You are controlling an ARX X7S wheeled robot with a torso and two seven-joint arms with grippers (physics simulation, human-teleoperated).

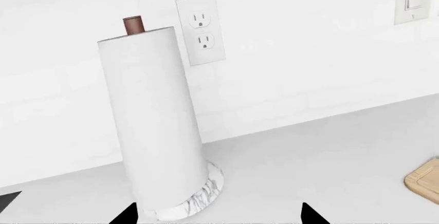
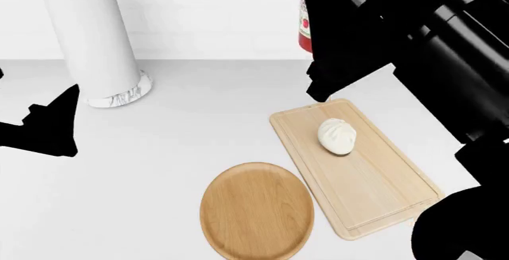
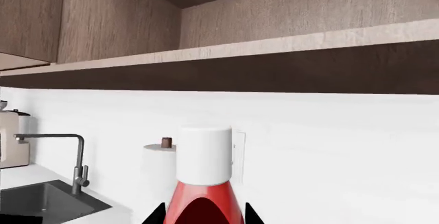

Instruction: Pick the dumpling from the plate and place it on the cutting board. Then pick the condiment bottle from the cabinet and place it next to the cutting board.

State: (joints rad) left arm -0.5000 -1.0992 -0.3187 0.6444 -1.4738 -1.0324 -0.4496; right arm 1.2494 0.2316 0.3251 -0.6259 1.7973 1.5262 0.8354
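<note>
Dumpling already on cutting board, plate bare. Now carrying condiment bottle, squeezed tight in right gripper, up below cabinet. Next: lower beside board. Left gripper spread wide, holding nothing

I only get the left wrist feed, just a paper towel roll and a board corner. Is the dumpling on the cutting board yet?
Observer: Yes. In the head view the dumpling lies on the cutting board, toward its far end.
Operator: And the plate?
Observer: The plate has nothing on it and sits beside the board, nearer the robot.
Operator: Where's the bottle?
Observer: The red bottle stands upright between the fingers of the right claw, below the cabinet.
</note>
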